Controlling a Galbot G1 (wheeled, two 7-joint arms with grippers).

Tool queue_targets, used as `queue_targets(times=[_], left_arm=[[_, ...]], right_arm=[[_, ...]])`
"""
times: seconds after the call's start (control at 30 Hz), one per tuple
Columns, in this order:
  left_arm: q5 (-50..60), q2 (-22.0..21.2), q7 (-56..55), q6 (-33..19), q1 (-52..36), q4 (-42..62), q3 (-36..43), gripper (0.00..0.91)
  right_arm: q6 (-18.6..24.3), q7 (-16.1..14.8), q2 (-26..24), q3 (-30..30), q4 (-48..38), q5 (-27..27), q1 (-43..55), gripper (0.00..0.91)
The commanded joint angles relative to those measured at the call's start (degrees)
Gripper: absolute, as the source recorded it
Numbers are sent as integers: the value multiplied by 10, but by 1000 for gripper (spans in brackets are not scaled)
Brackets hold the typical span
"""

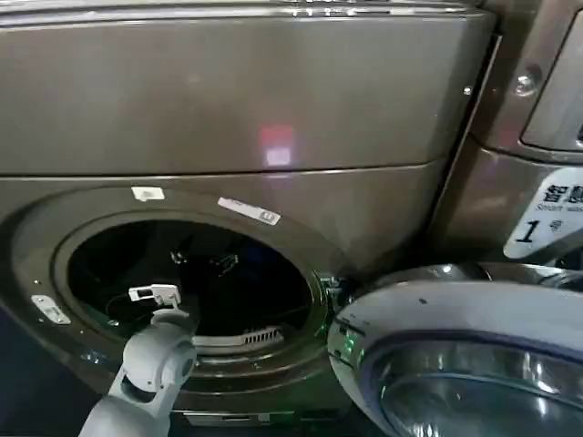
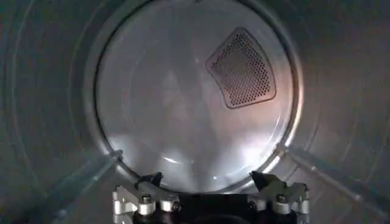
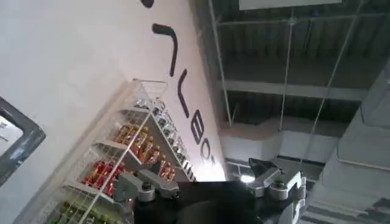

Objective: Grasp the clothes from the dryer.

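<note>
Left tool (image 1: 153, 293) inside the round opening (image 1: 191, 273) of the dryer (image 1: 228, 100), at about 7 o'clock of the opening, arm reaching in from the lower edge. Fingers (image 2: 152, 179) spread wide with nothing between them, aimed straight at the drum's back wall (image 2: 183, 97).

On that back wall, one perforated vent (image 2: 242, 68) at about 1 o'clock. Two raised ribs (image 2: 91, 176) on the drum wall, at roughly 8 and 4 o'clock.

Location of the clothes not tellable. Probably low on the dark drum floor, toward 6 o'clock from the left tool and under its line of sight. Lie and long axis of the bundle likewise not tellable.

Judging from that, coming move likely a tilt or drop toward 6 o'clock before any closing. Left arm clearly the nearer one, already within the drum.

Further right, one glass door (image 1: 465, 355) with a silver rim, swung open at about 4 o'clock of the opening.

Right tool (image 3: 204, 176) well away from the dryer, idle, pointed up at a white wall and a wire shelf (image 3: 122, 152) of bottles. Fingers spread, holding nothing.

Count: one dryer, one open door, one vent, two ribs, two tools, both empty.
</note>
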Motion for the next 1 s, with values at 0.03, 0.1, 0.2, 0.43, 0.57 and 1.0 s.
queue_targets(times=[0.03, 0.1, 0.2, 0.43, 0.57, 1.0], left_arm=[[1, -5, 0, -5, -55, 61, 14, 907], [3, -7, 0, -12, -82, 91, 24, 907], [4, -11, 0, -18, -115, 125, 33, 907], [3, -15, 0, -37, -182, 208, 56, 907], [1, -17, 0, -45, -225, 257, 71, 907], [2, -41, 17, -76, -331, 410, 104, 907]], right_arm=[[2, 3, 0, 1, 1, 0, -1, 907], [10, 20, -3, 1, 0, 5, -2, 907], [2, 24, -3, 7, 0, 14, -6, 907], [-30, 38, -1, 13, 20, 31, -14, 907], [-15, 19, -2, 12, 20, 18, -12, 907], [-14, -4, -8, 8, 18, 28, 0, 907]])
